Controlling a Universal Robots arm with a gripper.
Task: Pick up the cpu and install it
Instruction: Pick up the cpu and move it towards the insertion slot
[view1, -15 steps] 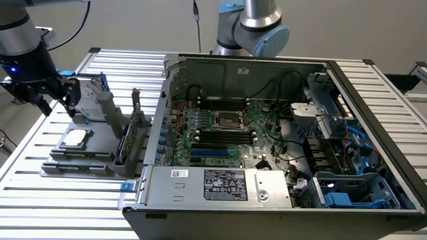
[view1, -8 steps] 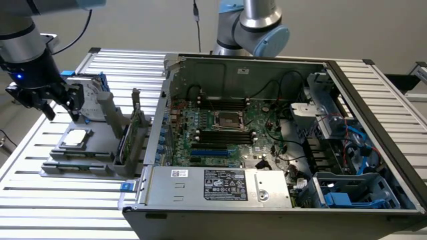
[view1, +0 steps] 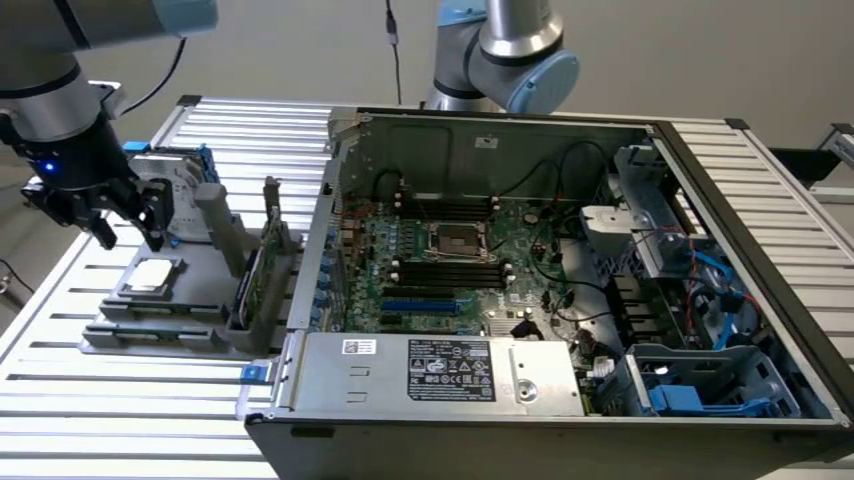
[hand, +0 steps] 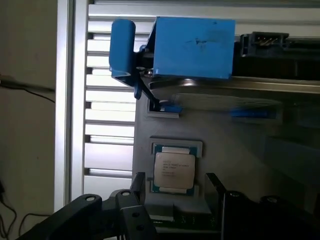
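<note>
The tool (view1: 130, 228) hangs with its jaws spread apart, holding nothing. The cpu (hand: 174, 170) lies flat in its grey holder (view1: 187, 312) just below, between the fingers. An off-centre descent could land a finger on the chip's edge, tilting or scraping it.

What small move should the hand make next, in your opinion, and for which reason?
Probably lower the hand straight down, keeping it open. It hangs above the cpu, which lies flat in the grey holder beside the computer case, not yet gripped. In the wrist view the cpu sits between the two fingers, so little sideways correction seems needed.
</note>
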